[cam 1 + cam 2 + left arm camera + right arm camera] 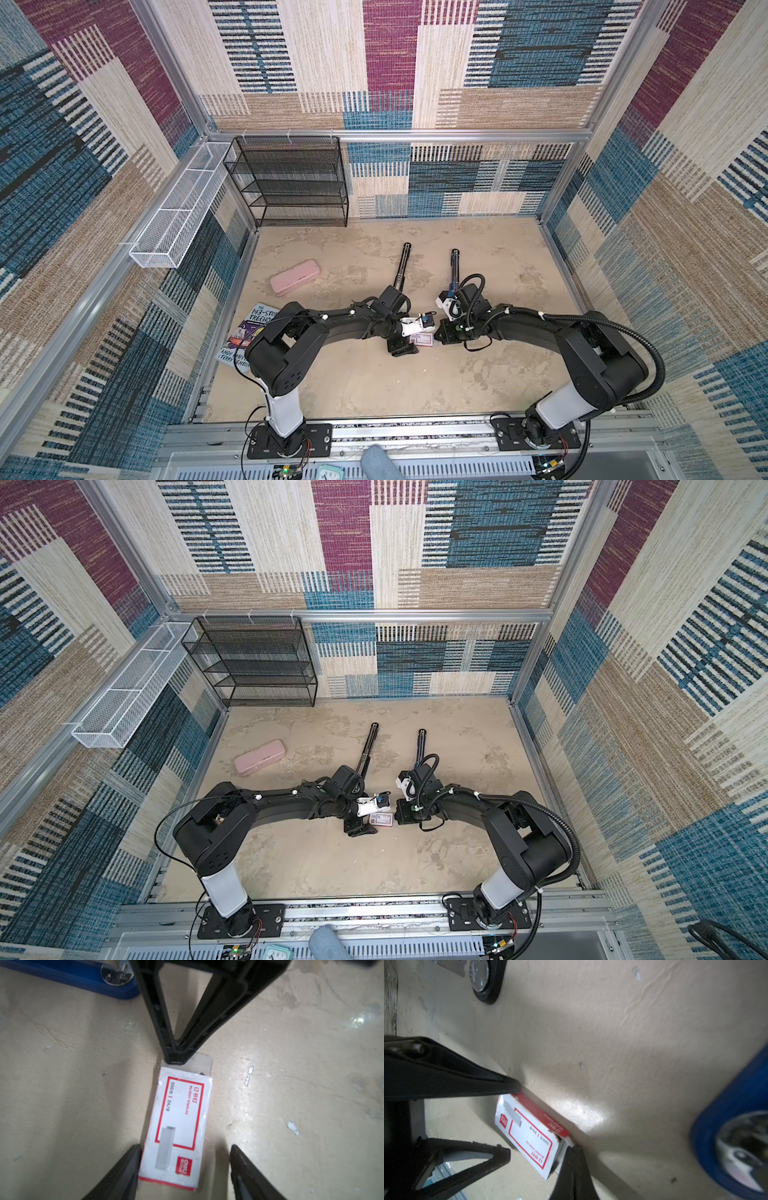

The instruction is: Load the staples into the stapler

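The staples' flat white box with red edging [178,1124] lies on the table between the two arms in both top views [424,340] [381,818]. The strips themselves are hidden inside. My left gripper [186,1147] is open and straddles one end of the box: one finger [126,1169] touches its long edge, the other stands apart. My right gripper [574,1149] is shut, and its tip presses on the grey tray flap [204,1062] sticking out of the far end. The blue stapler [83,978] [737,1126] lies just beyond the box [454,270].
A second long dark object [402,266] lies left of the stapler. A pink pencil case [295,277] and a book [249,332] sit at the left. A black mesh shelf [291,183] and a white mesh basket [174,208] line the back-left walls.
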Tool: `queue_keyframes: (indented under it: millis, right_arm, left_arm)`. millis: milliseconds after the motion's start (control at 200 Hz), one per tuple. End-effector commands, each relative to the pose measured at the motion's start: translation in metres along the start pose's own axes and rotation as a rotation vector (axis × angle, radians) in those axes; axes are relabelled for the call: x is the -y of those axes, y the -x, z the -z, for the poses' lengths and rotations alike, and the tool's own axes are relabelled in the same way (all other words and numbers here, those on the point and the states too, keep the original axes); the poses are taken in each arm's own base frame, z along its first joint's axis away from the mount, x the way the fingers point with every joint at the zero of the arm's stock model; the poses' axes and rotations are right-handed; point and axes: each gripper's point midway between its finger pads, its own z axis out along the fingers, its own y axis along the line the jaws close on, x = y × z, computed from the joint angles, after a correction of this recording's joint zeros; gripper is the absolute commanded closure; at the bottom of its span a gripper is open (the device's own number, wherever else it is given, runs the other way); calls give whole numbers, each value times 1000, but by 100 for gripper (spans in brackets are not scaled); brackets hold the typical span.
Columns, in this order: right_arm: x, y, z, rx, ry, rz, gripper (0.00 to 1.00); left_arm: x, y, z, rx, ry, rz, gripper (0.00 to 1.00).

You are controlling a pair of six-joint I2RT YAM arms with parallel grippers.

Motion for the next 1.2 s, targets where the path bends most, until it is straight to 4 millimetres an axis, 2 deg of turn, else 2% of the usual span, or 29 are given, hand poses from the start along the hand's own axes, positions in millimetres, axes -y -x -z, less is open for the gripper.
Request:
queue_keyframes:
  millis: [0,115,170,456,701,931,987,1122,1192]
  right_arm:
    - [2,1,-2,1,-9,-11,99]
    - [4,0,-2,1,-15,-12,99]
    - [5,0,-2,2,-20,-12,100]
    - [16,0,-1,2,-65,-46,100]
    - [30,-1,9,19,-105,-82,100]
    - [35,-2,16,23,-124,-78,100]
    - [32,-1,16,26,-104,-74,100]
    - [25,2,15,29,-63,-69,100]
    - [21,3,13,24,-43,-65,100]
  left_arm:
    - [5,0,0,-4,-35,4,36]
    - [3,-2,-2,-22,-38,13,37]
    - [3,-3,-2,-26,-37,10,42]
    - [4,-8,-1,-47,-29,11,49]
    - [5,-12,1,-59,-19,-2,49]
    - [3,-11,2,-65,-14,5,50]
    - [1,-10,3,-64,-3,8,48]
    - [1,-1,11,-28,11,3,34]
    - [1,5,14,-10,12,0,31]
